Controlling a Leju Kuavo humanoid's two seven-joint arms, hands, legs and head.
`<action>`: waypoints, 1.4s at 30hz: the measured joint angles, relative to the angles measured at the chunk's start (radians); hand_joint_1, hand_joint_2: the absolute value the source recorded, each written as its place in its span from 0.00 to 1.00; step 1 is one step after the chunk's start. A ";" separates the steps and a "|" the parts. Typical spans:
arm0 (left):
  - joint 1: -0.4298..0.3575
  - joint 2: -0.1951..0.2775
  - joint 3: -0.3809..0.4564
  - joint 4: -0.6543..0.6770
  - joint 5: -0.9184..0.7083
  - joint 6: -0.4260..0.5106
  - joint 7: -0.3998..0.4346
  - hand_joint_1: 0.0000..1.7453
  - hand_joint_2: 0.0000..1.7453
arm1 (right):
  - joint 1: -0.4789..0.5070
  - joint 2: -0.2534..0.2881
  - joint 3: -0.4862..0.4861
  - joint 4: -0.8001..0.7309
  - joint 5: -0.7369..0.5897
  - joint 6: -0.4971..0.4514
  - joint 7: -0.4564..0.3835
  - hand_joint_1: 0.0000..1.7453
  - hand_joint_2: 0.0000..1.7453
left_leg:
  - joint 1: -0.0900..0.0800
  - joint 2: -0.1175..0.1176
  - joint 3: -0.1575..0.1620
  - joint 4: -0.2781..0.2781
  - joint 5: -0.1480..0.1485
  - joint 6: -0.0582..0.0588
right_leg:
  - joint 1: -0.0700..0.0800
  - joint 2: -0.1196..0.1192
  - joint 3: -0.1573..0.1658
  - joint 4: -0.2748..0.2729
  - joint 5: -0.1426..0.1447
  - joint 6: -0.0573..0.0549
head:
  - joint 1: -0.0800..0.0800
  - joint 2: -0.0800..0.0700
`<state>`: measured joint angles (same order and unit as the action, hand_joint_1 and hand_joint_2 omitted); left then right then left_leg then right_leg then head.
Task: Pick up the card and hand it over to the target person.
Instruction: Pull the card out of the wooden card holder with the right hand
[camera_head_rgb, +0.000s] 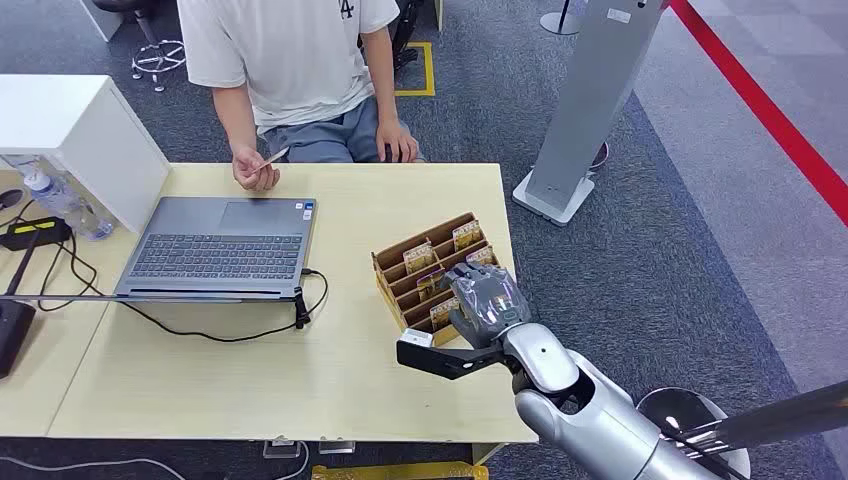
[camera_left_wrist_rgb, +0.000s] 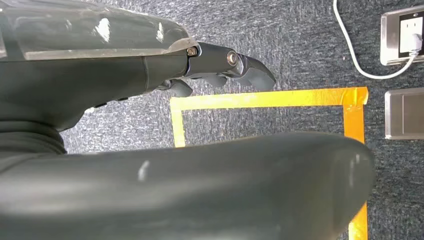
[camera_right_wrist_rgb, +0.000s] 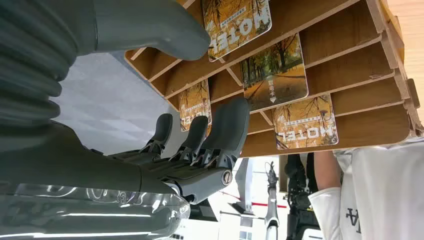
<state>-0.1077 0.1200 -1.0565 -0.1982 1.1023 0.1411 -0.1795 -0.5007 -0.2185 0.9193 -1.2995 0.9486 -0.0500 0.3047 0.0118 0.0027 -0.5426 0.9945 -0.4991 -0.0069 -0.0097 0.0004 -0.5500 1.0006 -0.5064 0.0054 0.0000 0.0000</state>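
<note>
A wooden card rack (camera_head_rgb: 393, 272) stands on the pale table (camera_head_rgb: 300, 380), right of centre, with several hotel cards (camera_head_rgb: 418, 256) upright in its slots. My right hand (camera_head_rgb: 487, 298) hovers over the rack's near right end. In the right wrist view its thumb (camera_right_wrist_rgb: 165, 30) and fingers (camera_right_wrist_rgb: 227, 125) are spread apart in front of the cards (camera_right_wrist_rgb: 274, 72), with nothing between them. A person in a white shirt (camera_head_rgb: 290, 50) sits across the table and holds a card (camera_head_rgb: 272, 157) in one hand. My left hand (camera_left_wrist_rgb: 215, 62) hangs over the carpet, holding nothing.
An open grey laptop (camera_head_rgb: 220, 245) lies left of the rack, its cable (camera_head_rgb: 200, 332) looping toward the front. A white box (camera_head_rgb: 80, 130) and a bottle (camera_head_rgb: 60, 200) stand at the far left. A grey stand (camera_head_rgb: 590, 100) rises right of the table.
</note>
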 joint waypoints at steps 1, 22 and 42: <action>0.000 0.000 0.000 0.000 0.000 0.000 0.000 0.00 0.00 | 0.000 0.001 0.001 0.002 0.000 0.000 -0.001 0.51 1.00 | 0.000 0.000 0.000 0.000 0.000 0.000 | 0.000 0.000 0.000 0.000 0.000 0.000 | 0.000 0.000; -0.006 0.000 -0.013 0.000 -0.008 0.001 0.006 0.00 0.00 | 0.007 0.002 0.015 0.003 -0.009 0.004 -0.012 0.38 1.00 | 0.000 -0.001 -0.001 0.001 0.000 0.000 | 0.000 -0.001 -0.001 0.001 0.000 0.000 | 0.000 0.000; -0.002 0.001 -0.014 0.000 -0.004 -0.001 0.006 0.00 0.00 | 0.013 0.011 0.033 0.028 -0.025 0.016 -0.029 0.52 1.00 | 0.000 -0.001 -0.001 0.001 0.000 0.000 | 0.000 -0.001 0.000 0.000 0.000 0.000 | 0.000 0.000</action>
<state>-0.1094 0.1207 -1.0702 -0.1979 1.0986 0.1400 -0.1738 -0.4882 -0.2074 0.9520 -1.2714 0.9232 -0.0342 0.2757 0.0119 0.0015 -0.5434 0.9954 -0.4993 -0.0069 -0.0096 -0.0008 -0.5504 1.0010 -0.5068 0.0057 0.0000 0.0000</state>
